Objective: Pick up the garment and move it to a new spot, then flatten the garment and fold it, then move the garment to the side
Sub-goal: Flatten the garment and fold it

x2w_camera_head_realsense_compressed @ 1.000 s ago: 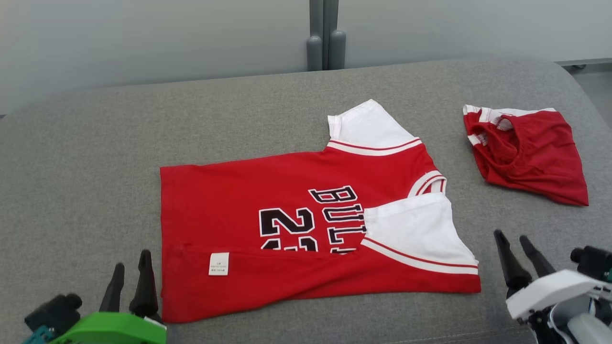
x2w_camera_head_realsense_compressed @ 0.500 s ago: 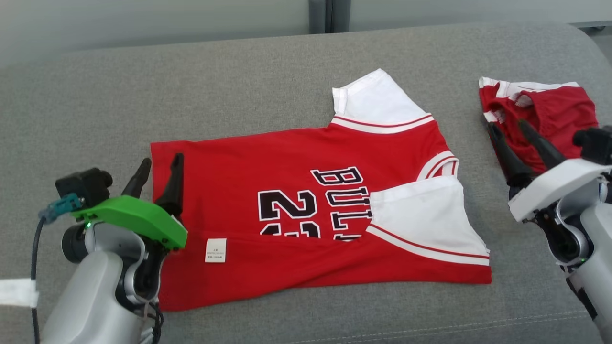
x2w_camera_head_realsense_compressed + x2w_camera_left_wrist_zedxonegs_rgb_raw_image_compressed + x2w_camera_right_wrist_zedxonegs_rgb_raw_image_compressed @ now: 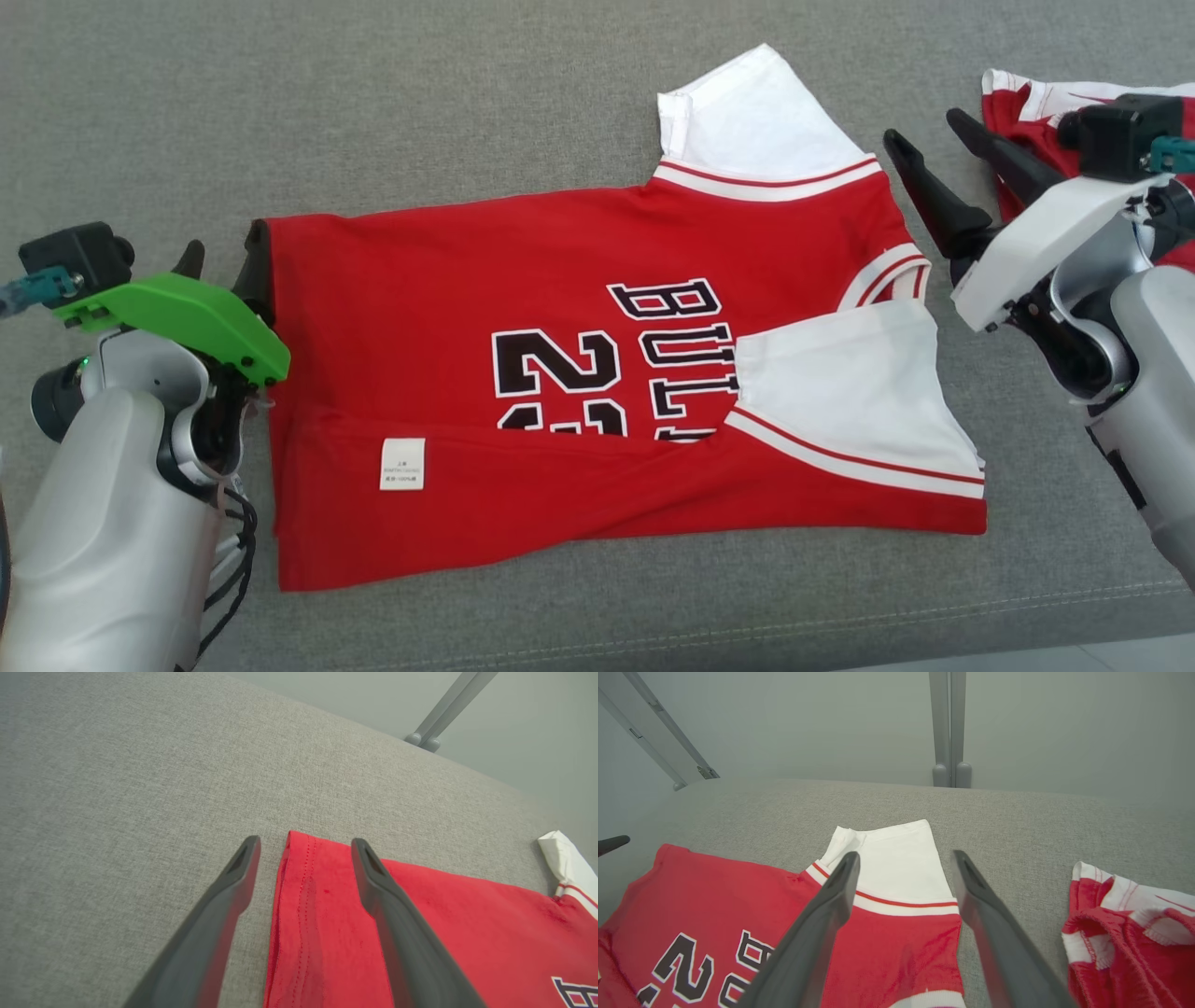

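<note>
Garment (image 3: pixel 579 373) laid flat mid-way on the grey cushion (image 3: pixel 420 103), near edge folded over. Left fingers (image 3: pixel 224 905) released, the 10 o'clock hem corner seen between them. Right fingers (image 3: pixel 822 914) released, held just off the 2 o'clock shoulder edge. Bare cushion noted toward 12 and 9 o'clock; second red cloth (image 3: pixel 1027 103) at 2 o'clock.

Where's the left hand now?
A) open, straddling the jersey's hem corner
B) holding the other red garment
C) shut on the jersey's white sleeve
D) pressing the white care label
A: the left hand is open, one finger over the grey cushion, the other over the red jersey, with the hem corner between them.
</note>
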Robot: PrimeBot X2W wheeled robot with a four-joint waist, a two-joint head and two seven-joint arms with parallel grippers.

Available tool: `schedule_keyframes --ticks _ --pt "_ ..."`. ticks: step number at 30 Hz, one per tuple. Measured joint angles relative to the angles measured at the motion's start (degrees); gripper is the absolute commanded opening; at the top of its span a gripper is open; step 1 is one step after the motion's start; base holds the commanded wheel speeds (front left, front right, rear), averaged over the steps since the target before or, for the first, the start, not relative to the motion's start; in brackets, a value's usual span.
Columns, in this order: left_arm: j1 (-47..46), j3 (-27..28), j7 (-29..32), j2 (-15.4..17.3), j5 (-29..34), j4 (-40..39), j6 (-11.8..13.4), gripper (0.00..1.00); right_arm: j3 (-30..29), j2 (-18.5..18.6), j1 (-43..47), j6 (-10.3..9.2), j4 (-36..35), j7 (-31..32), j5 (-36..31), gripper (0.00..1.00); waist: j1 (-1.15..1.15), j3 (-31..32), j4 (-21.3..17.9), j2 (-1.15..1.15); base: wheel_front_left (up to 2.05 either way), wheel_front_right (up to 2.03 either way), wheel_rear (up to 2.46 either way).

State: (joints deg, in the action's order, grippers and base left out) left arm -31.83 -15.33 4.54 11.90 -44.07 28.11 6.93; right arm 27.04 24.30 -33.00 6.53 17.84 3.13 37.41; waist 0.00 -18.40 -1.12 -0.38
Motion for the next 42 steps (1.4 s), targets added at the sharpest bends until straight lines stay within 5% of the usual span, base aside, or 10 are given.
schedule_keyframes --ticks 22,24,25,27,42 --pt "-8.26 -1.23 -1.16 -2.14 3.61 11.09 0.15 1.00 2.38 -1.04 -6.11 0.51 3.11 0.94 -0.27 1.00 0.00 -5.17 -0.61 0.00 0.00 0.00 0.00" --pt "-8.88 -1.41 -1.41 -2.67 3.64 11.91 0.15 0.75 2.69 -1.02 -6.59 0.51 3.49 0.96 -0.27 1.00 0.00 -5.30 -0.70 0.00 0.00 0.00 0.00" --pt "-9.13 -1.51 -1.41 -2.98 3.71 12.15 0.15 0.26 2.79 -1.02 -6.76 0.51 3.69 0.96 -0.27 1.00 0.00 -5.36 -0.74 0.00 0.00 0.00 0.00" --pt "-9.51 -1.67 -1.66 -3.65 3.75 12.47 0.15 0.00 3.07 -1.03 -7.15 0.51 4.14 0.96 -0.27 1.00 0.00 -5.47 -0.79 0.00 0.00 0.00 0.00" --pt "-11.95 -4.12 -9.31 -9.70 5.03 10.65 -1.46 0.00 1.11 1.80 -14.06 0.34 11.79 4.44 -0.76 1.00 0.00 -6.27 4.31 0.00 0.00 0.00 0.00"
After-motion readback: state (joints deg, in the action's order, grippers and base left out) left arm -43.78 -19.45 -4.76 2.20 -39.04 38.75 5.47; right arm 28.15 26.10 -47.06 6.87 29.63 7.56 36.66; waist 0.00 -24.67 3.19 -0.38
